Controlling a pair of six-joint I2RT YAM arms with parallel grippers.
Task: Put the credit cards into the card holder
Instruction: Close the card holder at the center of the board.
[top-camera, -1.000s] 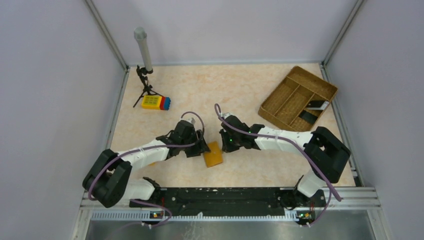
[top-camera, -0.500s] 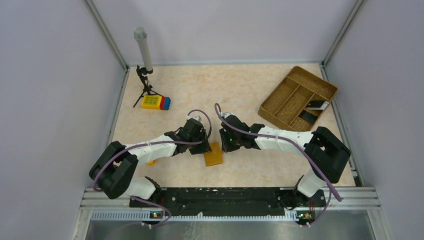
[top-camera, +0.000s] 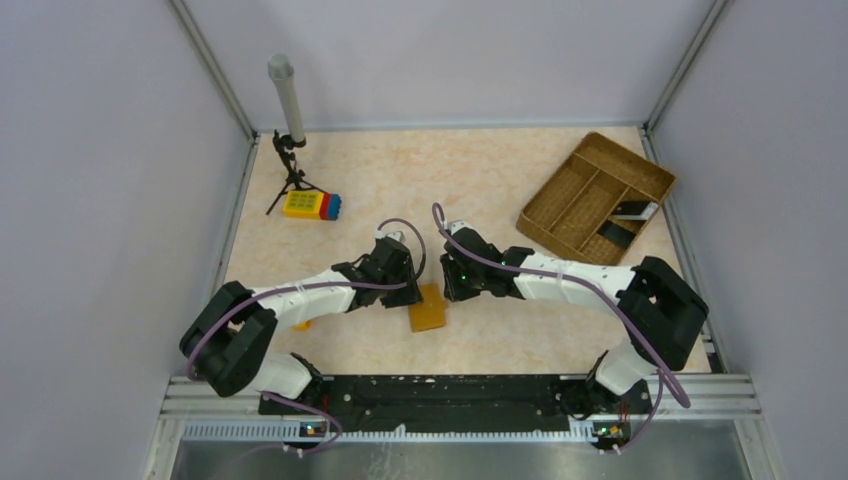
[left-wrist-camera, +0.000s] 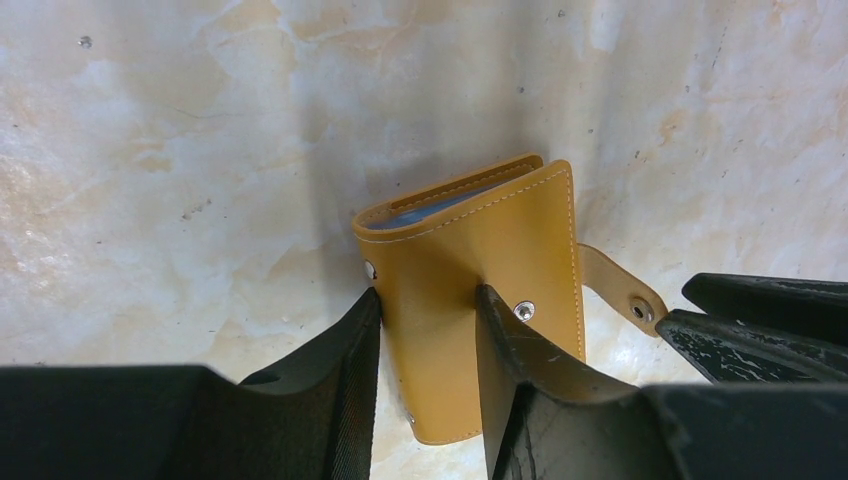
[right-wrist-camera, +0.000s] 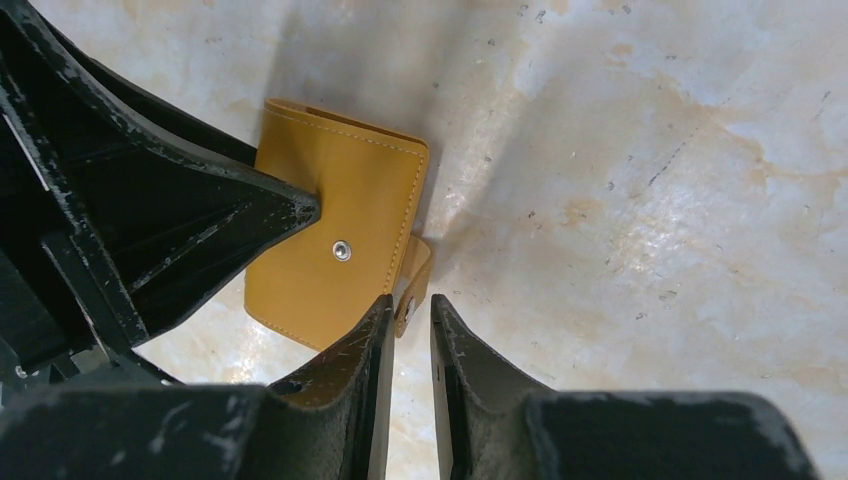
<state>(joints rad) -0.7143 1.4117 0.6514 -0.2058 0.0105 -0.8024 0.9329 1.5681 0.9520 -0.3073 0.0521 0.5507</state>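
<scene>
Left tool, right tool: jaws parted

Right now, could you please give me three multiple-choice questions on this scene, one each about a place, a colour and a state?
1. Where does the card holder lie?
A) in the woven tray
B) between the left gripper and the right gripper
C) beside the toy block

2. What colour is the card edge showing inside it?
A) red
B) white
C) light blue

3. How is its snap strap?
A) unfastened, sticking out sideways
B) snapped shut
C) torn off

Answers:
1 B, one gripper stands at each side of it.
2 C, a light blue edge peeks from its open end.
3 A, the strap juts free with its stud exposed.
</scene>
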